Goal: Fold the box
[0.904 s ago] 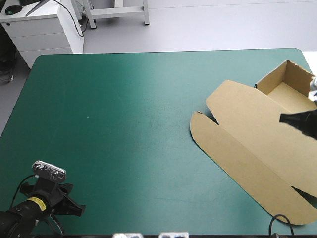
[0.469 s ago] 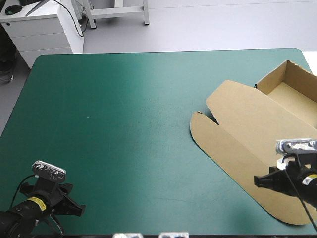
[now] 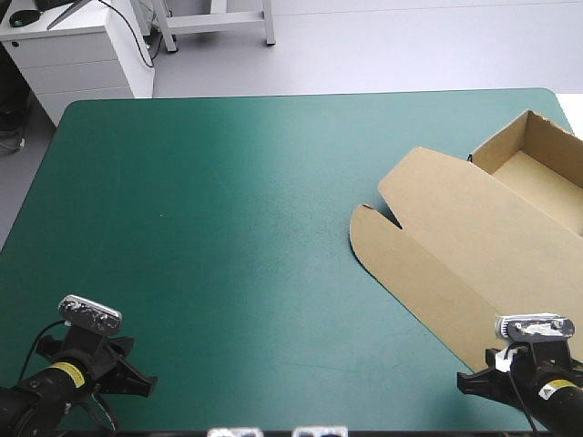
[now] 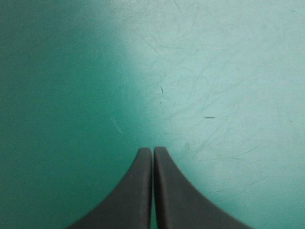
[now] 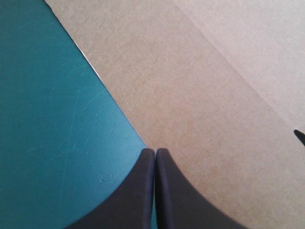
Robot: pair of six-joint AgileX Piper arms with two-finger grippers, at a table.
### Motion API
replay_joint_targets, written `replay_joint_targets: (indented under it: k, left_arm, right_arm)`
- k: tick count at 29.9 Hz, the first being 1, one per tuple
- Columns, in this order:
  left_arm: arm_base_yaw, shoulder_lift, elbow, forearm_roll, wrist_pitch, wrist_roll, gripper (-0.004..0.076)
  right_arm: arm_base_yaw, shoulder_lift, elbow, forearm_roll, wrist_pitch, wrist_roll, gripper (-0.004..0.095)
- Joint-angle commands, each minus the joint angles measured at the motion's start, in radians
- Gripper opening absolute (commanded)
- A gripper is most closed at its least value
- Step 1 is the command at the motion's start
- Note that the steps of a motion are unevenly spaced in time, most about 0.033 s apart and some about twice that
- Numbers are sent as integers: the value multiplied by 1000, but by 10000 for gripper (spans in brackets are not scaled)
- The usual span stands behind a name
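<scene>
The brown box lies at the table's right side as an open tray with its long lid flat on the cover, the rounded flaps toward the middle. My right gripper is shut at the near right corner. In the right wrist view its fingertips meet just over the edge of the lid, where board borders the teal-green cover. Nothing is between the fingers. My left gripper is shut at the near left corner, and only cover lies ahead of its tips.
The teal-green cover stretches from the box's lid to the table's left edge. The tray's right part runs out of the high view. A white cabinet stands beyond the far left corner.
My right arm has drawn back from beside the tray toward the table's near edge, and now sits at the lid's near end. The left arm and the box have not moved.
</scene>
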Motion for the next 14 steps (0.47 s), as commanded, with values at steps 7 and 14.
replay_joint_targets:
  k: [7,14]
  left_arm:
    - [0,2,-25,-5,-52,-6,-8]
    - [0,2,-25,-5,-52,-6,-8]
  right_arm:
    - [-1,-22,-24,8,-59,-9,-14]
    - [-1,-22,-24,8,-54,-9,-14]
